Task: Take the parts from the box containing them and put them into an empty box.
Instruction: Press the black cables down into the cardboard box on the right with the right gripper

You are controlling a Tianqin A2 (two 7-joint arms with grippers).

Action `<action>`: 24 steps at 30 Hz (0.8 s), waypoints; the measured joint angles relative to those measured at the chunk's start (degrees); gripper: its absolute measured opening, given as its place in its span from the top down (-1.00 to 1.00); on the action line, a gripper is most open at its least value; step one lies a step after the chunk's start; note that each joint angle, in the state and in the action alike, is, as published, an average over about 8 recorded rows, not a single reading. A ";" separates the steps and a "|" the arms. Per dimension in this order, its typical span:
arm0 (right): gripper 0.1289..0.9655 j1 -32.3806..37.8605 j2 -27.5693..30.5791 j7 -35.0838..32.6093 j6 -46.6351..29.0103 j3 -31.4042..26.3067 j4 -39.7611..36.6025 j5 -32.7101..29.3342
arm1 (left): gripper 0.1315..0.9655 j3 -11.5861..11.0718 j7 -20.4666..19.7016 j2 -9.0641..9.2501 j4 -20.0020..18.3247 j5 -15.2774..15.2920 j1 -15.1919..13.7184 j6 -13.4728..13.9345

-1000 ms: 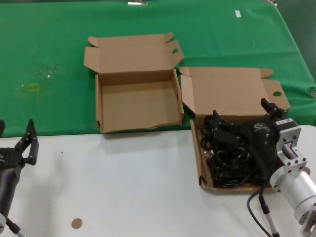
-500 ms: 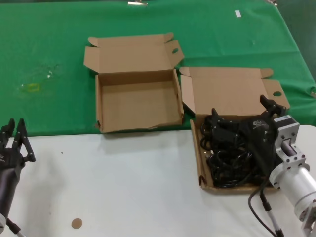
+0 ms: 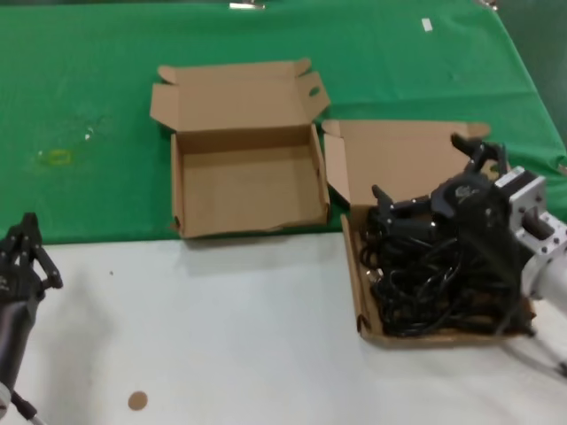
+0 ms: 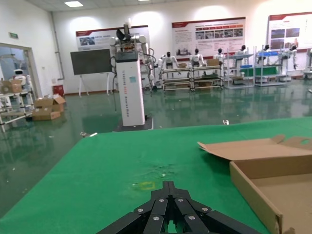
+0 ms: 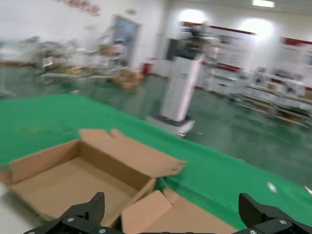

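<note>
Jaws wide on your right gripper (image 3: 425, 173), hovering w/ tips just over the parts (image 3: 425, 274) heaped in the long box (image 3: 361, 292) beneath it, lining up a grab. Empty box (image 3: 182, 208) sitting well off its left. Left gripper (image 3: 25, 252) parked near the table's left edge, fingers pinched together.

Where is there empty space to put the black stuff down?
The empty box has a bare floor. The white table lies bare between the left gripper and the box containing them, except for a small brown disc. That box is crowded with black parts, the right gripper above.
</note>
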 joint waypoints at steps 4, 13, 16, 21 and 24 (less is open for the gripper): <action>-1.00 4.96 6.38 2.49 -7.48 -2.88 -0.38 -2.90 | 0.96 0.00 0.00 0.00 0.00 0.00 0.00 0.00; -1.00 18.49 12.21 2.02 -29.51 -6.52 -4.33 -11.96 | 0.97 0.00 0.00 0.00 0.00 0.00 0.00 0.00; -1.00 22.41 12.36 -0.38 -36.58 -7.22 -6.15 -13.86 | 0.97 0.00 0.00 0.00 0.00 0.00 0.00 0.00; -1.00 27.76 12.23 -5.44 -47.68 -8.18 -9.83 -15.79 | 0.97 0.00 0.00 0.00 0.00 0.00 0.00 0.00; -1.00 30.69 12.09 -8.48 -54.22 -8.81 -12.38 -16.82 | 0.97 0.00 0.00 0.00 0.00 0.00 0.00 0.00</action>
